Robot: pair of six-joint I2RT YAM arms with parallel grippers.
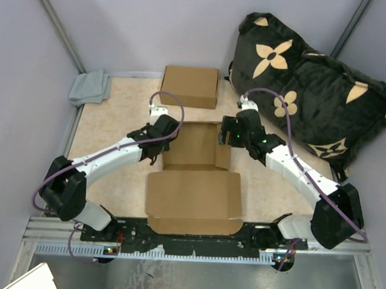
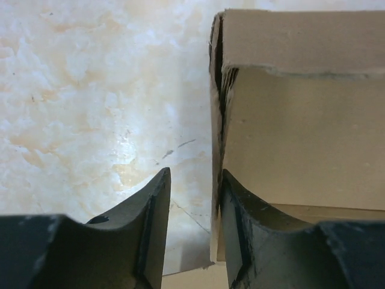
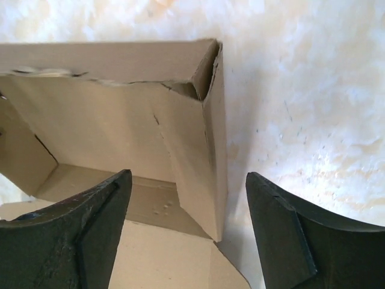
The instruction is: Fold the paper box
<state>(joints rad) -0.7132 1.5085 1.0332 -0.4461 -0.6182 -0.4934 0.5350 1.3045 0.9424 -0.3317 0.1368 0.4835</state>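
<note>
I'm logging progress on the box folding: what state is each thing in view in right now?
paper box: half folded, walls raised, lid flap lying flat.
second cardboard box: closed.
grey cloth: bunched in the far left corner.
floral cushion: resting against the right wall.
left fingers: open, straddling the box's left wall.
right fingers: open wide, straddling its right wall.

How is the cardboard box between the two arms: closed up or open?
Open. The box has its side walls standing, but its lid flap lies spread flat, leaving the inside uncovered.
</note>
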